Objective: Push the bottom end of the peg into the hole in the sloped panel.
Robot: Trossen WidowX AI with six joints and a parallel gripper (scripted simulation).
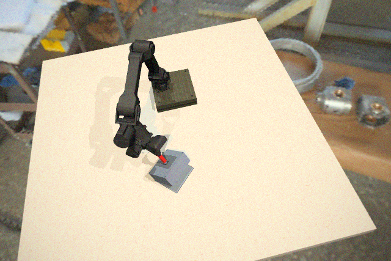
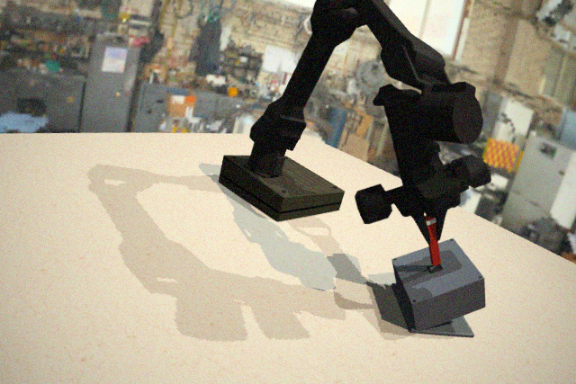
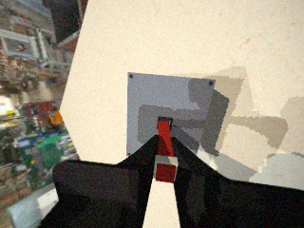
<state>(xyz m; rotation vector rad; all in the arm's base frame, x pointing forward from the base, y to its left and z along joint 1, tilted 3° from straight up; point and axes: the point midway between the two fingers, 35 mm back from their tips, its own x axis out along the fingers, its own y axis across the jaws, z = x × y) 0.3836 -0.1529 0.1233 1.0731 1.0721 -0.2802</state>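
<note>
The red square-sided peg (image 1: 163,159) (image 2: 434,253) (image 3: 164,134) has a pale band near its top and is held tilted. My gripper (image 1: 160,154) (image 2: 433,239) (image 3: 163,140) is shut on it, with the top end sticking up between the fingers. The grey block with the sloped panel (image 1: 180,162) (image 2: 455,261) (image 3: 151,89) stands below the fingers. The peg's bottom end is at the mouth of the dark square hole (image 2: 432,270) (image 3: 161,119). Most of the peg shows outside the face. How far the tip is inside cannot be told.
The arm's dark square base (image 1: 179,88) (image 2: 302,189) stands on the pale table (image 1: 252,157) (image 2: 139,240) (image 3: 109,47), behind the block. The block has a thin foot plate (image 2: 454,327) on the table. Shadows of the arm fall on the panel and table.
</note>
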